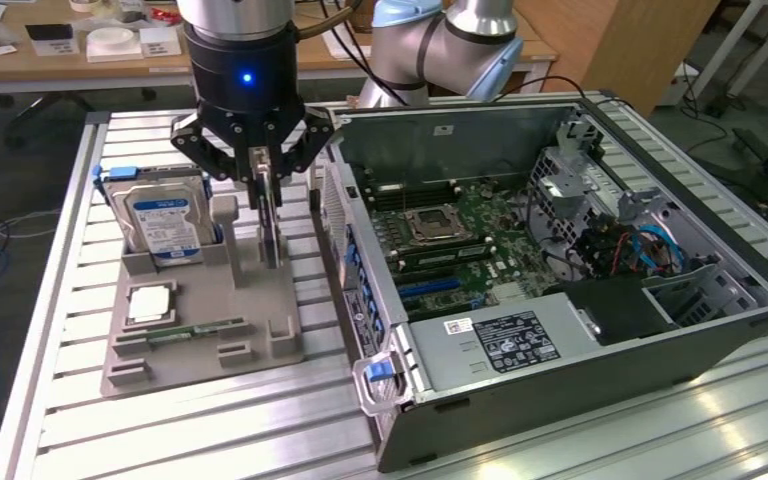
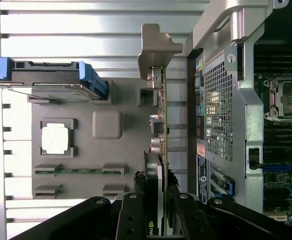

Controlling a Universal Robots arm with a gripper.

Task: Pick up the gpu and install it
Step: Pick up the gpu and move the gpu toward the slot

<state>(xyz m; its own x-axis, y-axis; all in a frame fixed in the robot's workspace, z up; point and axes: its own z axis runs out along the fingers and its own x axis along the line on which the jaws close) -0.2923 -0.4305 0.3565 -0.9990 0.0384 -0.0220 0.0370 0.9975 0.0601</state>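
The gpu (image 1: 269,238) stands on edge over the grey holder tray (image 1: 244,310), a thin dark card seen edge-on. My gripper (image 1: 267,185) comes down on it from above, with a finger on each face, shut on it. In the wrist view the gpu (image 2: 160,115) runs away from my gripper (image 2: 156,192) and ends in its silver bracket (image 2: 156,47). I cannot tell whether its lower edge still touches the tray. The open computer case (image 1: 558,335) lies just to the exterior view's right, with its motherboard (image 1: 451,230) exposed.
On the tray (image 2: 121,165) a silver hard drive with a blue label (image 1: 164,215) stands upright. A processor chip (image 1: 151,300) and a green memory stick (image 1: 197,330) lie nearer. The case's perforated rear wall (image 2: 218,115) is close beside the card. Cables and a drive cage (image 1: 611,230) fill the case's far end.
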